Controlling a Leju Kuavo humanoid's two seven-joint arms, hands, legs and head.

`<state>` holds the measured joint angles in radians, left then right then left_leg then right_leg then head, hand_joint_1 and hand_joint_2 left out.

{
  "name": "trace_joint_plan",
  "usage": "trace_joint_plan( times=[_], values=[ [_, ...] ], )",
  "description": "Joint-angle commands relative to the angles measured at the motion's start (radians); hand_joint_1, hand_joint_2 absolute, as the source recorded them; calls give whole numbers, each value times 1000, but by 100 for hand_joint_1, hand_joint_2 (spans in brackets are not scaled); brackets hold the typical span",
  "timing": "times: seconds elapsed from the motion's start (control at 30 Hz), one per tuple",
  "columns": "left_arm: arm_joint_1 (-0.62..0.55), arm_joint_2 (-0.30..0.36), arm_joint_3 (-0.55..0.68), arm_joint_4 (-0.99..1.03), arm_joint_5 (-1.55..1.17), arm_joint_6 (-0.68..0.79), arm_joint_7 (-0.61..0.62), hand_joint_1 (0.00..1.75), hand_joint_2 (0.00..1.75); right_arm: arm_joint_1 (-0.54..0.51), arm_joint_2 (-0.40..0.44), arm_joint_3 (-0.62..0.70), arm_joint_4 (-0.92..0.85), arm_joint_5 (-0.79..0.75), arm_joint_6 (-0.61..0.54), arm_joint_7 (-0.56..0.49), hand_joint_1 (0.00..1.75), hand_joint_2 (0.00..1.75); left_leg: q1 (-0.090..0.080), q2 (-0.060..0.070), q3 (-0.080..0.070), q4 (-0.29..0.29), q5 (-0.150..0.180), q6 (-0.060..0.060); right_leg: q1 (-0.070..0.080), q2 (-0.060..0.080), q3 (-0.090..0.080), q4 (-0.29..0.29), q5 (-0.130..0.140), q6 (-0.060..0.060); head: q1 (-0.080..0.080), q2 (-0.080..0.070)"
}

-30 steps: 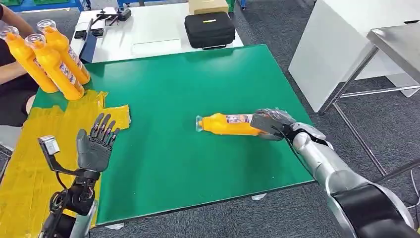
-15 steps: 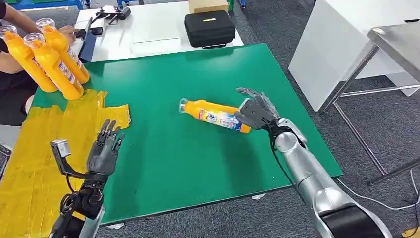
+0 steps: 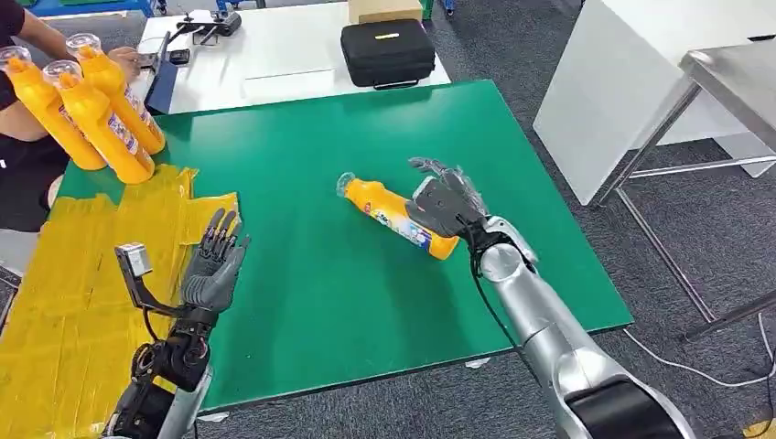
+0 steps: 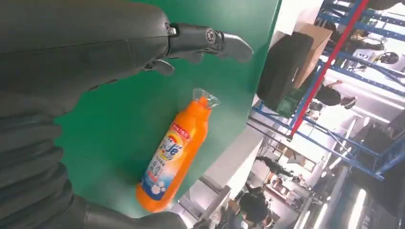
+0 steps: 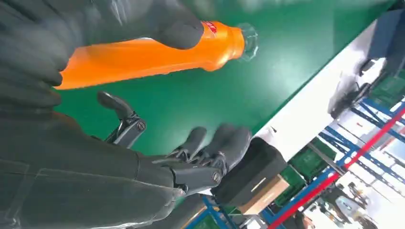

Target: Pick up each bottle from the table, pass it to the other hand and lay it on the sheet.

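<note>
At the far left you have three upright orange plastic bottles with clear caps (image 3: 91,105) standing together at the table's back corner, just behind the crinkled yellow plastic sheet (image 3: 64,274) that covers the left end of the green-topped table (image 3: 311,293). A person's arm (image 3: 37,37) reaches in above them. Your left robot hand (image 3: 212,270) is raised over the sheet's right edge, released, fingers straight and apart, holding nothing. Between it and the other hand lies a broad stretch of bare green, and the near edge of the table is well apart from both hands.

Right of centre, your right robot hand (image 3: 446,203) is open above the orange plastic bottle with a printed label (image 3: 395,215) by its base end. The bottle lies on the table; its long axis runs diagonally, clear-wrapped cap toward the left and far side, base toward the right and near side. The right wrist view shows the thumb (image 5: 179,31) in front of the bottle's body, as does the head view. The left wrist view shows the label face-on. Beyond the far edge sits a black zipped case (image 3: 388,53) on a white table (image 3: 274,64).
</note>
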<state>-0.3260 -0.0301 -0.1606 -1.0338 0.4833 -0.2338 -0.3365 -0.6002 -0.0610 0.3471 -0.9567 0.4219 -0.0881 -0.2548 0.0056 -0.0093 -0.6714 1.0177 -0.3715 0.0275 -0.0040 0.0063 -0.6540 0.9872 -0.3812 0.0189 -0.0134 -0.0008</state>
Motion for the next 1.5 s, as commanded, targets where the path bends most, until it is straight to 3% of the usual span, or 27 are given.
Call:
trace_joint_plan(
  times=[0.03, 0.07, 0.1, 0.23, 0.27, 0.37, 0.53, 0.83, 1.17, 1.43, 1.47, 1.5],
  values=[
    [-12, 4, 14, 37, 11, -6, 17, 0, 175, -29, 26, -6, 55, 50, -20, 52, 0, 175, 0, 2, 6, 0, -3, -1, 0, 1, 6, 0, -3, 0, 0, 0],
    [-15, 4, 11, 40, 3, -4, 13, 0, 175, -29, 27, -12, 57, 53, -22, 58, 0, 175, 0, 3, 9, 0, -4, -2, 0, 1, 8, 0, -4, 0, 0, 0],
    [-18, 1, 12, 44, 3, -1, 13, 0, 175, -31, 28, -13, 62, 60, -23, 66, 0, 0, 0, 2, 7, 0, -4, -1, 0, 0, 7, 0, -3, 0, 0, 0],
    [-24, -4, 10, 39, -4, 4, 14, 0, 175, -54, 35, 1, 123, 122, -31, 140, 0, 0, 0, 1, 3, 0, -1, -1, 0, 0, 3, 0, -1, 0, 0, 0],
    [-29, -5, 9, 43, -3, -1, 17, 0, 175, -66, 39, 6, 159, 149, -23, 177, 0, 175, 0, 1, 5, 0, -2, -1, 0, 0, 5, 0, -2, 0, 0, 0],
    [-50, -16, 3, 58, 0, -6, 27, 0, 175, -100, 62, 3, 293, 217, -33, 254, 0, 175, 0, 1, 3, 0, -1, -1, 0, 0, 3, 0, -1, 0, 0, 0],
    [-70, -22, -7, 75, 6, -14, 32, 0, 175, -126, 88, -15, 418, 236, -20, 268, 0, 175, 0, 1, 6, 0, -2, -1, 1, -1, 6, 0, -2, 0, 0, 0],
    [-77, -24, -9, 69, 12, -9, 32, 0, 175, -150, 104, -18, 496, 269, -4, 304, 0, 175, 0, 1, 7, 0, -3, -2, 0, 0, 7, 0, -3, 0, 0, 0],
    [-73, -28, -25, 61, 14, -9, 33, 0, 175, -176, 152, -48, 550, 246, 32, 252, 0, 175, 0, 0, 3, 0, 0, -1, 0, -1, 3, 0, -1, 0, 0, 0],
    [-100, -34, -26, 79, 24, -4, 36, 0, 175, -184, 165, -4, 595, 282, 120, 293, 0, 175, 0, 0, 8, 0, -3, -2, 0, -1, 8, 1, -4, 0, 0, 0],
    [-109, -36, -24, 87, 25, -3, 39, 0, 175, -185, 165, 14, 602, 302, 136, 319, 159, 175, 0, 0, 5, 0, -1, -1, 0, -1, 5, 0, -2, 0, 0, 0],
    [-112, -36, -23, 89, 27, -3, 40, 0, 175, -183, 167, 20, 606, 308, 143, 331, 173, 175, 0, 0, 12, 0, -5, -2, 1, -2, 12, 0, -5, -1, 0, 0]
  ],
)
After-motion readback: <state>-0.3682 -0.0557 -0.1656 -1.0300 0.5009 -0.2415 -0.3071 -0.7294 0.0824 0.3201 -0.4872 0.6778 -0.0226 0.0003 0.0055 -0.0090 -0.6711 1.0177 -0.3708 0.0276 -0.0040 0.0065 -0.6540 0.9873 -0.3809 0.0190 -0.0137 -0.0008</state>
